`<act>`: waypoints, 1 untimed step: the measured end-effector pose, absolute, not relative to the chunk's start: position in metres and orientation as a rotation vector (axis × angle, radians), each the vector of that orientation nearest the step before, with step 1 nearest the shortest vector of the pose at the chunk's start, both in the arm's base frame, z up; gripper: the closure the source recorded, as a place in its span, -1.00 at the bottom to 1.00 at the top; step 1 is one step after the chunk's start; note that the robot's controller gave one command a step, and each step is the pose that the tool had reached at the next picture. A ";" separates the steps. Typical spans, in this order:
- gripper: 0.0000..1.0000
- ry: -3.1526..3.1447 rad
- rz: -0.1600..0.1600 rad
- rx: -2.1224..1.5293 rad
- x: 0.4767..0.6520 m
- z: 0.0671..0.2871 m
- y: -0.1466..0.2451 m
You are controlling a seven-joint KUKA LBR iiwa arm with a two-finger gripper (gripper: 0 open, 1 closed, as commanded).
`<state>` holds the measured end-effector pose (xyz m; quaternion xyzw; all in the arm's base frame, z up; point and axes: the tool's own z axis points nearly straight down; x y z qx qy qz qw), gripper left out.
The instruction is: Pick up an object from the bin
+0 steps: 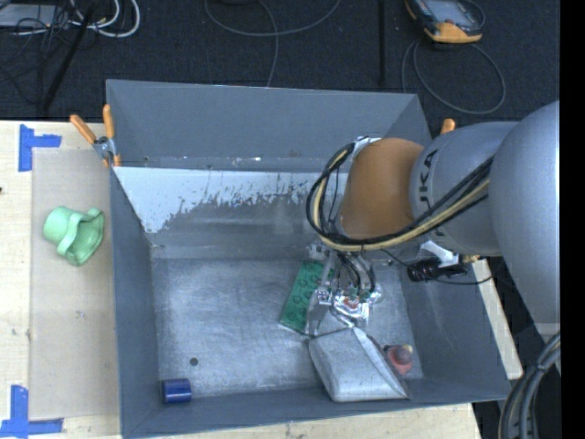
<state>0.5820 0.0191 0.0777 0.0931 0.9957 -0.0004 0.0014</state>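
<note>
My gripper (340, 302) hangs low over the right middle of the bin, below the orange wrist cover. A flat green rectangular thing (300, 300) lies tilted right against its left side, touching or nearly touching it. Just below the gripper lies a flat grey-white packet (355, 371) near the bin's front wall. A small reddish round thing (399, 358) sits at that packet's right end.
A small blue cylinder (176, 390) lies alone in the front left corner of the bin. The arm and its cables cover the bin's right side, close to the right wall. Bare floor spreads left of the green thing.
</note>
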 end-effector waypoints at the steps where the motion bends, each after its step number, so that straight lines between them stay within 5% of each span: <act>1: 1.00 3.130 0.000 -0.129 0.594 0.243 0.030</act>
